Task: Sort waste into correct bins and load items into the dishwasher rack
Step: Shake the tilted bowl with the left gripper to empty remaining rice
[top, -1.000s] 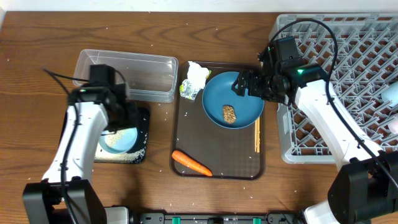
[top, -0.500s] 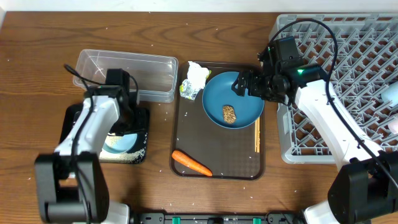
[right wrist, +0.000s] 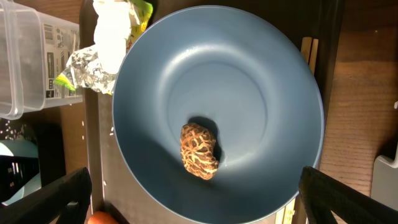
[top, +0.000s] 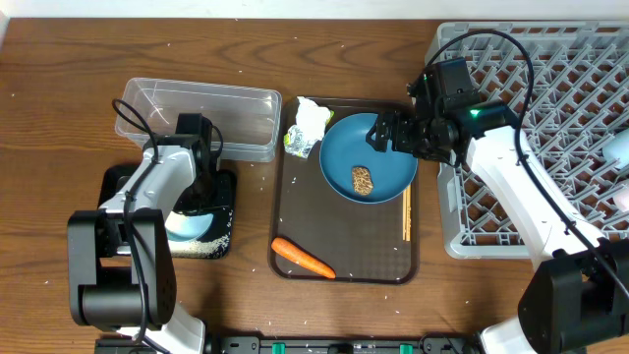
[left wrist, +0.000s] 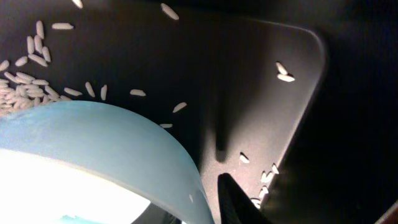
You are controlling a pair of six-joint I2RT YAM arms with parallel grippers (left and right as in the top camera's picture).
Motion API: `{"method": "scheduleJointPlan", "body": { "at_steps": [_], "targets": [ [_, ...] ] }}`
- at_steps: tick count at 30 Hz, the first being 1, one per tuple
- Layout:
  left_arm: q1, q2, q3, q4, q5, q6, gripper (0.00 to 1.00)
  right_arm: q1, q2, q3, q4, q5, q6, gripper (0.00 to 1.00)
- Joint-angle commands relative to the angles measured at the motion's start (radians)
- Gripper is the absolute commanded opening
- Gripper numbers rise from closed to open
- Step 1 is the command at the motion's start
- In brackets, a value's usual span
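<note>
My right tool (top: pixel 379 134): spread wide above dark-blue plate (right wrist: pixel 249 74), brown food lump (right wrist: pixel 199 151) at its 6 o'clock | my left tool (top: pixel 195 192): over black tray (left wrist: pixel 236 74) with rice grains (left wrist: pixel 25 93), grip unreadable

Even, bright overhead light; left wrist view dim and blurred, glare on the bowl (left wrist: pixel 93 155)

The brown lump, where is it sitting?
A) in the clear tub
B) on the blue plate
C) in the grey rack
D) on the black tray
B: the brown lump lies near the middle of the blue plate.
</note>
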Motion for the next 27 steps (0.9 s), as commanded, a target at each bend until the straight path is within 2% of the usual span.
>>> {"method": "scheduleJointPlan", "body": {
  "at_steps": [1,3,16,19,27],
  "targets": [
    [-0.002,0.008,-0.004,0.005,-0.030,-0.008,0.13,0.011,0.000,0.001,-0.001,-0.004,0.000,0.99],
    [-0.002,0.014,-0.004,0.011,-0.033,-0.008,0.10,0.011,0.000,0.001,-0.001,-0.004,0.000,0.99],
    [-0.002,0.033,-0.017,0.056,-0.033,-0.007,0.12,0.011,0.000,0.001,-0.001,-0.003,0.000,0.99],
    [-0.002,0.033,-0.020,0.054,-0.033,-0.008,0.06,0.011,0.000,0.001,-0.003,-0.004,0.000,0.99],
    [-0.002,-0.058,0.031,-0.043,-0.001,-0.042,0.06,0.011,0.000,0.001,-0.005,-0.003,-0.001,0.99]
  ]
}}
